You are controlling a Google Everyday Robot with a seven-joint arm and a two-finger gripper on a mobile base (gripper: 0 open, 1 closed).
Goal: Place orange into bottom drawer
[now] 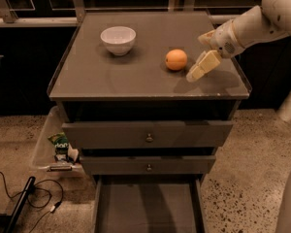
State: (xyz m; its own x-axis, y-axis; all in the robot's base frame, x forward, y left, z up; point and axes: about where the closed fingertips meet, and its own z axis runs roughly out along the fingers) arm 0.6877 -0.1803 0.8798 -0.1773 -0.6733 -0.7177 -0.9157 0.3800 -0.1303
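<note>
Gripper (196, 72) hangs low over the right-front part of the cabinet top (136, 76), tip angled down-left twd the orange (176, 59). It is fully open; nothing seen in its hold. Orange sits on the top just left of the gripper, near but apart. White bowl (118, 39) stands further left & back. Top drawer (148, 134) & middle drawer (148, 165) are shut. Bottom drawer (145, 205) is pulled out below, orange not in it. My read: early stage. Drawer ready, gripper near the fruit, but grasp, carry down & release all left to do.
</note>
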